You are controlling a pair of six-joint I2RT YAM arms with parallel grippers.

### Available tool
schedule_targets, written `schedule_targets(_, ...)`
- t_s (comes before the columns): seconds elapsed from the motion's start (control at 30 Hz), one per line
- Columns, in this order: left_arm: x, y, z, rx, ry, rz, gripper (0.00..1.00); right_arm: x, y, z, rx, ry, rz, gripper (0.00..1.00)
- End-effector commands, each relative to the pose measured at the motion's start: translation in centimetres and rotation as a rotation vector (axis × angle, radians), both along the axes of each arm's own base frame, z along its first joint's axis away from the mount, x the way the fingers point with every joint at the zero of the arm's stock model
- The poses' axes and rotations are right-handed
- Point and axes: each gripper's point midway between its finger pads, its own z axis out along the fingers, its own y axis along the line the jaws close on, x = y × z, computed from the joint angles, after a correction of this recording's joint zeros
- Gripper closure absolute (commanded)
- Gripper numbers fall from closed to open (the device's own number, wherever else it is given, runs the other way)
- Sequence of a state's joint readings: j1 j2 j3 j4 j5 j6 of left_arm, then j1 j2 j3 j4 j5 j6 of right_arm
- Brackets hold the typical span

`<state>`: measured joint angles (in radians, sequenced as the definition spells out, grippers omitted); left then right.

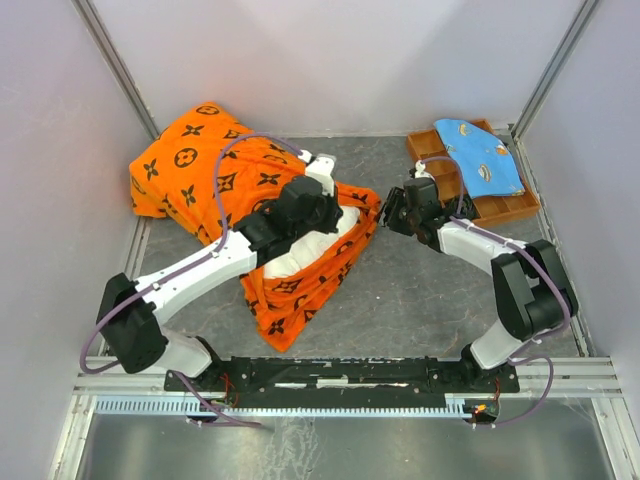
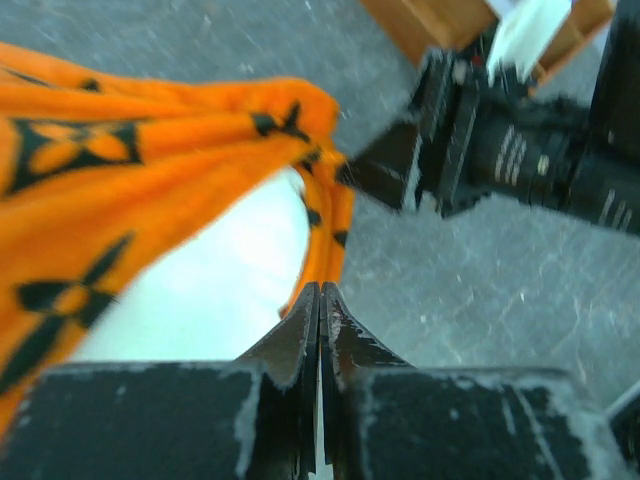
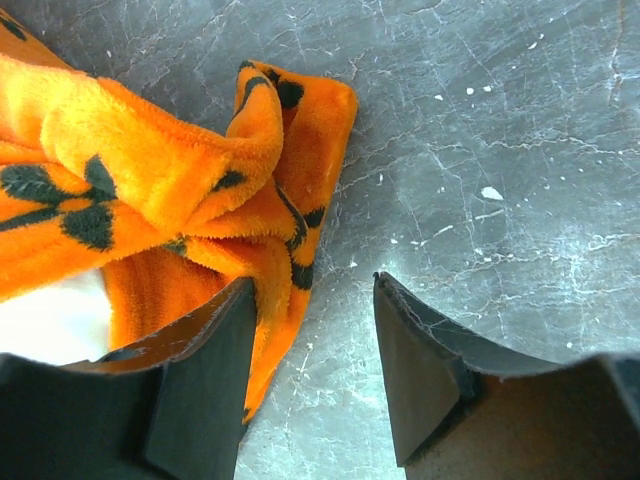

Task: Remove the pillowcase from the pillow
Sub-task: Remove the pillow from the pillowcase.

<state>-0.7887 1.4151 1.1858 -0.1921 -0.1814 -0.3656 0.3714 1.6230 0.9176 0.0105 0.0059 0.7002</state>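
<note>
The orange pillowcase [image 1: 190, 165] with black motifs lies bunched at the left and runs down toward the middle of the table. Its open end shows the white pillow [image 1: 318, 245] inside. My left gripper [image 2: 321, 290] is shut with nothing visible between its fingers, its tip just in front of the pillow [image 2: 220, 270] at the pillowcase [image 2: 120, 180] mouth. My right gripper [image 3: 312, 285] stands open over the grey table. A corner of the pillowcase [image 3: 150, 160] lies against the inner side of its left finger, ungripped. From above, the right gripper [image 1: 386, 212] sits at that corner.
A wooden tray [image 1: 500, 210] stands at the back right with a light-blue patterned cloth [image 1: 480, 155] lying on it. White enclosure walls close in on the left, back and right. The right arm's wrist [image 2: 520, 150] is close in front of my left gripper.
</note>
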Motion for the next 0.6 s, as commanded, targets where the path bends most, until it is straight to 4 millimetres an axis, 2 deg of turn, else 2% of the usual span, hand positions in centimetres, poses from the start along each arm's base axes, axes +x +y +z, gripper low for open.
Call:
schedule_targets(0.0,-2.6,-1.5,2.0,0.015,-0.02,-0.078,0.97,-0.3,-1.3,2.1,-0.042,-0.055,-0.019,0.42)
schedule_targets(0.07,-3.7,-1.7,1.4,0.02,-0.015,-0.098,0.97,-0.4,-1.5,2.4,-0.042,-0.062,-0.022,0.4)
schedule_targets(0.23,-5.6,-0.3,-1.3,0.076,0.035,-0.113,0.97,-0.5,-1.6,2.5,-0.057,-0.06,-0.011,0.38)
schedule_targets(0.3,-6.3,0.2,-1.8,0.108,0.063,-0.12,0.97,-0.6,-1.6,2.4,-0.059,-0.056,-0.01,0.38)
schedule_targets(0.4,-6.6,0.1,-1.4,0.104,0.059,-0.126,0.97,-0.6,-1.3,2.3,-0.046,-0.049,-0.002,0.37)
schedule_targets(0.57,-6.3,-0.2,0.5,0.016,-0.019,-0.124,0.97,-0.5,-0.6,2.4,-0.021,-0.046,0.014,0.37)
